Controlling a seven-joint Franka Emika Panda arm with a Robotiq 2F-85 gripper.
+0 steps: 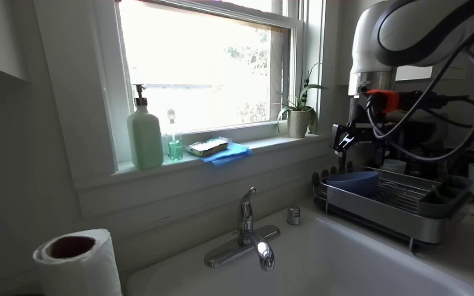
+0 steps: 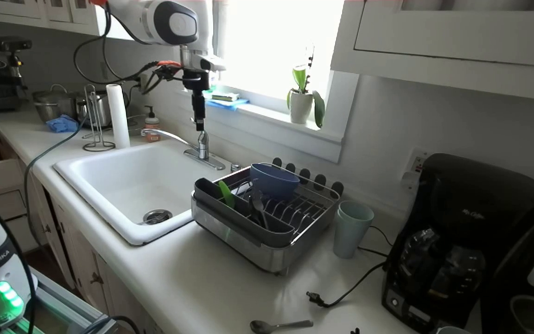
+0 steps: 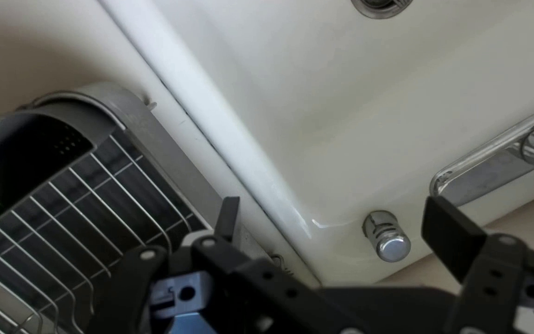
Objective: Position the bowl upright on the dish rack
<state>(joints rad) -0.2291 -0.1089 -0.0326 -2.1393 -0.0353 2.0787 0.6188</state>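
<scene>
Round blue bowl (image 2: 275, 183) aslant in metal wire dish rack (image 2: 233, 243)

The bowl (image 2: 274, 182) is plain blue. The dish rack (image 1: 379, 213) has silver-grey walls. The utensil holder (image 2: 232, 218) is dark grey. The gripper (image 3: 337, 223) is mainly black; the worktop (image 2: 202, 273) is white. The coffee maker (image 2: 461, 195) is black with pale lettering. The pump bottle (image 1: 144, 137) is pale green.

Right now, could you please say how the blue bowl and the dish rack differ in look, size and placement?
The bowl is plain blue and round; the dish rack is rectangular grey metal with a wire floor. The bowl is much smaller than the dish rack. The bowl rests inside the dish rack; the dish rack stands on the counter. Both are free of the open gripper.
</scene>
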